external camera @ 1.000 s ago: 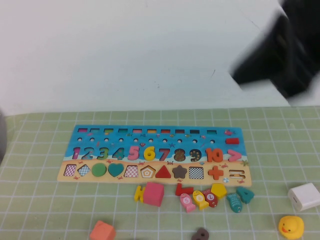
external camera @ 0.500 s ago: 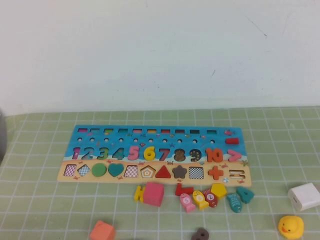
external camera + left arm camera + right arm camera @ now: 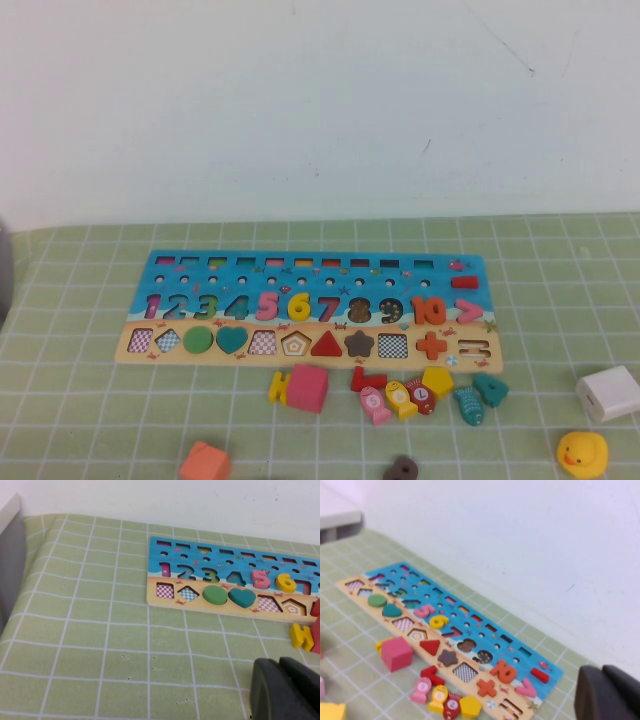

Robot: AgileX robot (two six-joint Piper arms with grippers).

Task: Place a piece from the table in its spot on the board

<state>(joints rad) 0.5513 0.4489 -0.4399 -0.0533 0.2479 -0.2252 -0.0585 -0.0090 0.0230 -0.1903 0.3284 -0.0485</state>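
Note:
The board (image 3: 200, 268) lies across the middle of the green grid mat, blue above with numerals, tan strip of shapes below. The yellow "6" (image 3: 298, 306) sits in its slot between the pink 5 and the 7; it also shows in the left wrist view (image 3: 286, 582) and the right wrist view (image 3: 438, 622). Neither arm shows in the high view. My left gripper (image 3: 279, 661) is shut and empty above the mat, near the board's left end. My right gripper (image 3: 601, 669) is shut and empty, off the board's right end.
Loose pieces lie in front of the board: a pink cube (image 3: 308, 387), a yellow pentagon (image 3: 437, 380), fish pieces (image 3: 400, 398), an orange block (image 3: 205, 463) and a brown ring (image 3: 401, 468). A white box (image 3: 608, 392) and a rubber duck (image 3: 581, 453) sit at the right.
A dark blurred arm at the upper right of the high view one second ago has left the view. The board and the pieces have not moved.

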